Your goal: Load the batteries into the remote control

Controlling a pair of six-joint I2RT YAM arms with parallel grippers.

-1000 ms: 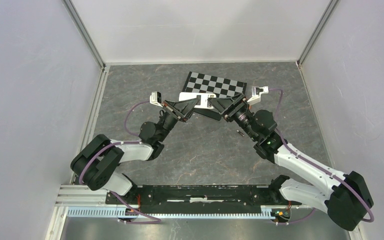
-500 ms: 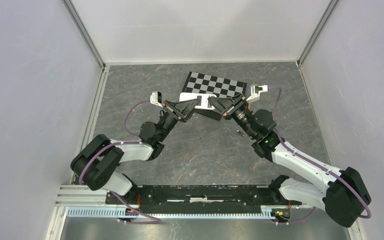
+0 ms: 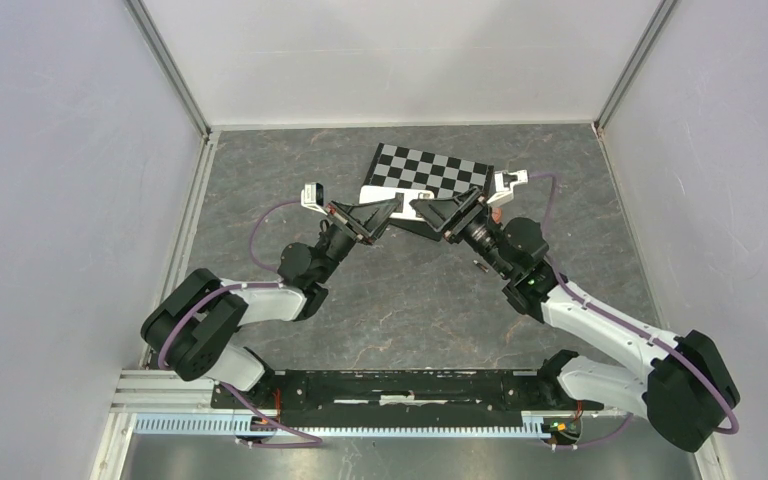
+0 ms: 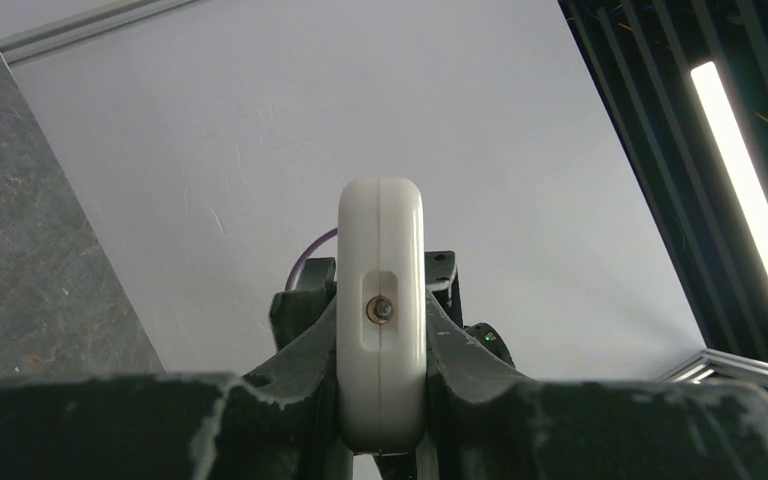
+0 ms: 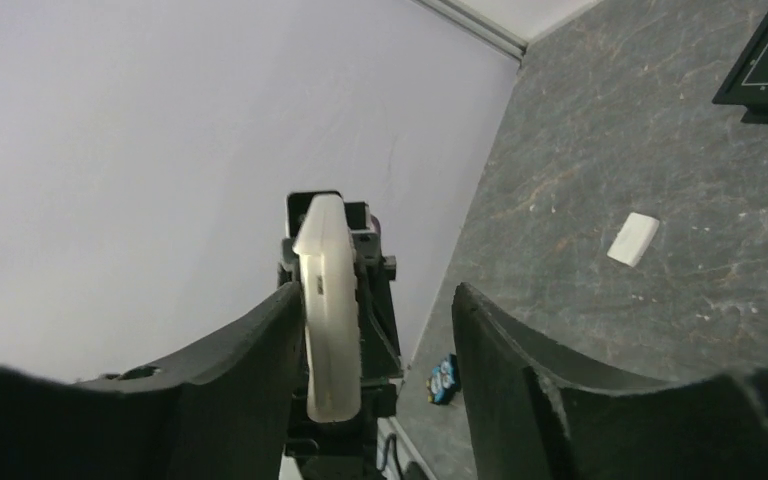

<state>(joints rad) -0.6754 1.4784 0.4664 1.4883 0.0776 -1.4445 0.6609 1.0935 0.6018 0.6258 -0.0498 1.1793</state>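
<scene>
Above table (image 3: 410, 320): one remote (image 4: 380, 300), left fingers (image 4: 295, 390) clamping; right fingers (image 5: 505, 350) parted (straddling it).

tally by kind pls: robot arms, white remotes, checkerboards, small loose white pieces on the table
robot arms: 2 (left arm, right arm)
white remote: 1
checkerboard: 1
small loose white piece: 1
total: 5

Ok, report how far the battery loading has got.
Done: the white plastic remote control is off the grey stone-patterned table, clamped by the left gripper. A small white rectangular piece, possibly its cover, lies on the table. In hand: the right gripper, jaws open and empty, flanks the remote's far end. To do: no battery visibly loaded; a small dark cylinder, likely one, lies by the right arm.
</scene>
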